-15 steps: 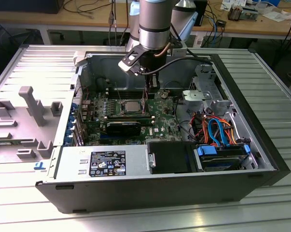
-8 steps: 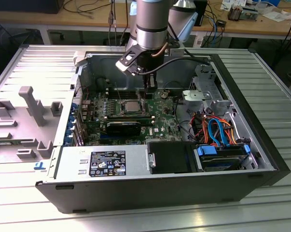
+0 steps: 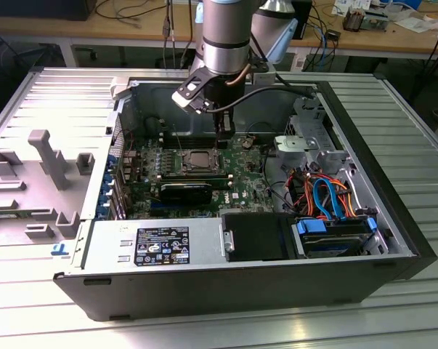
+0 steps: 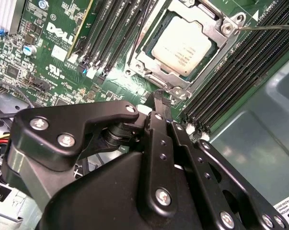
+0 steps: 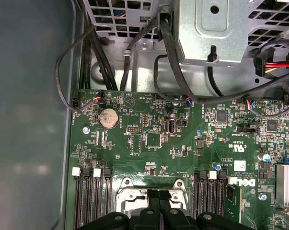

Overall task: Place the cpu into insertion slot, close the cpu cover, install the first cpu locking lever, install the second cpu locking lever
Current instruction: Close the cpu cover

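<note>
The cpu (image 4: 182, 45) lies flat in its socket on the motherboard (image 5: 154, 139), silvery top up. The cover (image 4: 220, 33) is down around it, so the chip shows through the frame's open middle. In the exterior view the cpu (image 3: 198, 158) sits near the middle of the board, inside the open case (image 3: 277, 283). A thin wire lever (image 4: 271, 27) runs out from 1 corner of the socket across the memory slots (image 4: 120, 28); whether it is latched I cannot tell. The gripper (image 4: 159, 96) has its 2 fingers pressed together with nothing between them, the tips just beside the socket's edge. In the exterior view the gripper (image 3: 222, 145) stands upright just to the exterior view's right of the socket. In the first wrist view a coin cell (image 5: 109, 117) sits on the board beyond the gripper (image 5: 159, 194).
</note>
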You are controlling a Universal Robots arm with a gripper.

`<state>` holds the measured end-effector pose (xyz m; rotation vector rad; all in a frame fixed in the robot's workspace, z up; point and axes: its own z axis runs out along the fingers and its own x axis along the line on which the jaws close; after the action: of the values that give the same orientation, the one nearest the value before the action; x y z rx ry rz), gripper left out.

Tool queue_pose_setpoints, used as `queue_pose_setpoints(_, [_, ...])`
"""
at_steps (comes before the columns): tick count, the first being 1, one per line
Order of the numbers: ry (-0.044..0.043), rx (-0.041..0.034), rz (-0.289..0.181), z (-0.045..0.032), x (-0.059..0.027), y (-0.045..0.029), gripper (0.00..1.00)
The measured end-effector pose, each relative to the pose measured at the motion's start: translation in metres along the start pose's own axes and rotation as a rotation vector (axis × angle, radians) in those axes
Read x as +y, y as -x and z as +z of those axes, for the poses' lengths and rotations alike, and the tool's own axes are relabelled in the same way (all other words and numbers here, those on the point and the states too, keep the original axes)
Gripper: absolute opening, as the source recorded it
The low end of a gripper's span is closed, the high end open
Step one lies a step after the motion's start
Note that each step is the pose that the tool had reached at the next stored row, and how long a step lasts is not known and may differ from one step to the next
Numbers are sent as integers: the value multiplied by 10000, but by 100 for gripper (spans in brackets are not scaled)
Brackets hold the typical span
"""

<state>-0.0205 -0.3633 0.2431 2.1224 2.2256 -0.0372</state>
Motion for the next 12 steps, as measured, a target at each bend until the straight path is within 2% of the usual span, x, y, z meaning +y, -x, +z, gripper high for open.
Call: queue_pose_setpoints(12, [0, 0, 1, 0, -104, -2, 11])
